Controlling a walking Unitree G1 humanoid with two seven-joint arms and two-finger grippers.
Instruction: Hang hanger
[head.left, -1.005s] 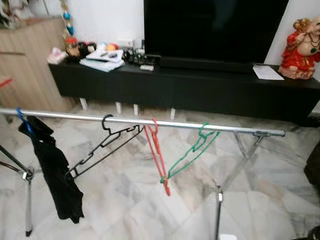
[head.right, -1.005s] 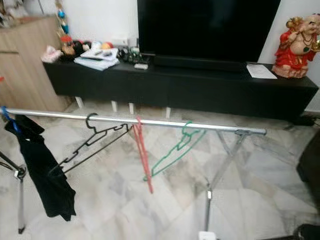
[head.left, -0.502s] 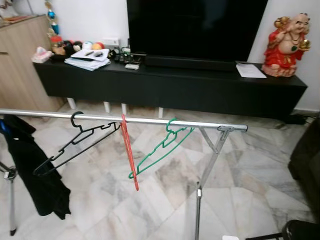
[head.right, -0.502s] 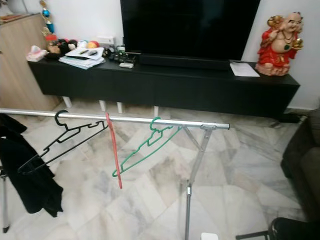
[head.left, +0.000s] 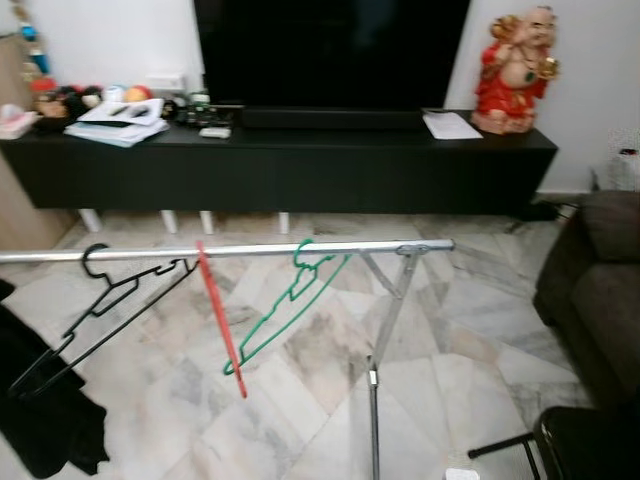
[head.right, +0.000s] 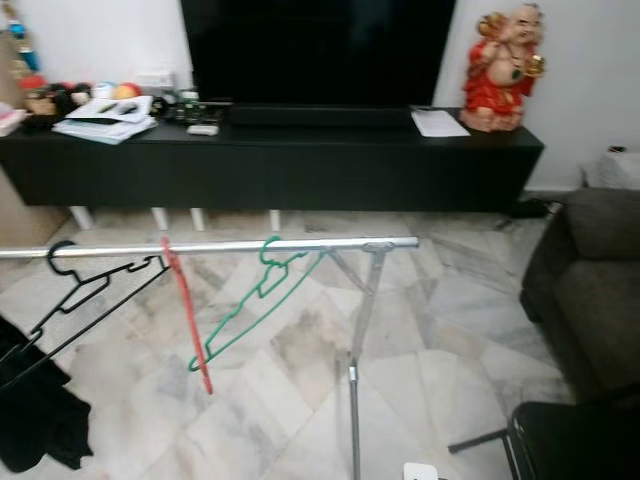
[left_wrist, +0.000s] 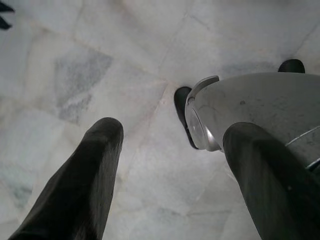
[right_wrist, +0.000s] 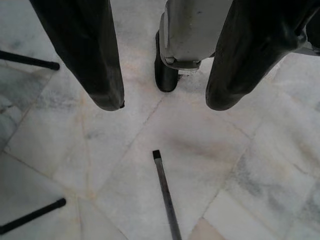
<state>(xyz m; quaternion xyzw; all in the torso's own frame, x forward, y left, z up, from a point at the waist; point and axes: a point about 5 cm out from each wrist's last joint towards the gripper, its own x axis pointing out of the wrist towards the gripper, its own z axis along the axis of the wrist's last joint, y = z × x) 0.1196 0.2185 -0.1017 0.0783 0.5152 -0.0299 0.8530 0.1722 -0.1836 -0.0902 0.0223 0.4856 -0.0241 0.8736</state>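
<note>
A silver clothes rail (head.left: 230, 251) runs across the room at mid height. On it hang a black hanger (head.left: 95, 305), a red hanger (head.left: 220, 325) and a green hanger (head.left: 285, 305), all tilted. A black garment (head.left: 40, 410) hangs at the rail's left end. My left gripper (left_wrist: 170, 150) hangs down over the marble floor, open and holding nothing. My right gripper (right_wrist: 162, 100) also points at the floor, open and holding nothing.
A black TV console (head.left: 280, 165) with a large TV (head.left: 330, 55) stands behind the rail, a red statue (head.left: 512, 60) on its right end. A dark sofa (head.left: 595, 290) sits at the right. A black chair (head.left: 580, 445) is at bottom right. The rail's stand leg (head.left: 375, 360) reaches the floor.
The camera has swung to the right: rail and hangers have shifted left in view, and the sofa and chair have come in at the right. The hangers stay on the rail.
</note>
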